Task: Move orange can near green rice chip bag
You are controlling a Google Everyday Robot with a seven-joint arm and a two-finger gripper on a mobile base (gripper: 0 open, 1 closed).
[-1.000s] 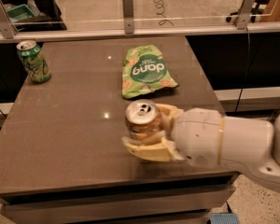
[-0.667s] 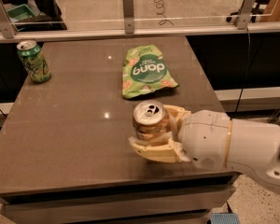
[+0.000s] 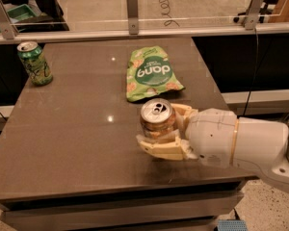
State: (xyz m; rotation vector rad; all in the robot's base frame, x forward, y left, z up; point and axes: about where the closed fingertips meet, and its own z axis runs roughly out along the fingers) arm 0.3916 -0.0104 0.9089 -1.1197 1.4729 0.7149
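Where the table (image 3: 72, 148) edge runs closest to the camera, the surface is bare dark stone, and just beyond it, toward four o'clock of the table's middle, sits the gripper (image 3: 159, 128). Its white arm (image 3: 245, 143) reaches in from three o'clock. The cream fingers (image 3: 160, 149) are clamped on the orange can (image 3: 157, 116), one on the near side and one behind it, at about mid-height. The can stands upright with its silver pull-tab top facing up. Whether its base touches the table cannot be made out.

A drink can like this is likely light and stiff. Its thin wall would dent under a hard squeeze, and its smooth round side could slip, so a moderate hold across the middle of the body seems the right one, with the can kept level.

At twelve o'clock from the can, close by but apart from it, lies the green rice chip bag (image 3: 150, 73), flat and soft, its near end pointing at the can. The can already looks near it, so carrying it a little further, to beside the bag, and setting it down may be all that remains. Far off at ten o'clock a green can (image 3: 34, 63) stands upright near the table's back corner. Behind everything runs a glass barrier (image 3: 183, 23).
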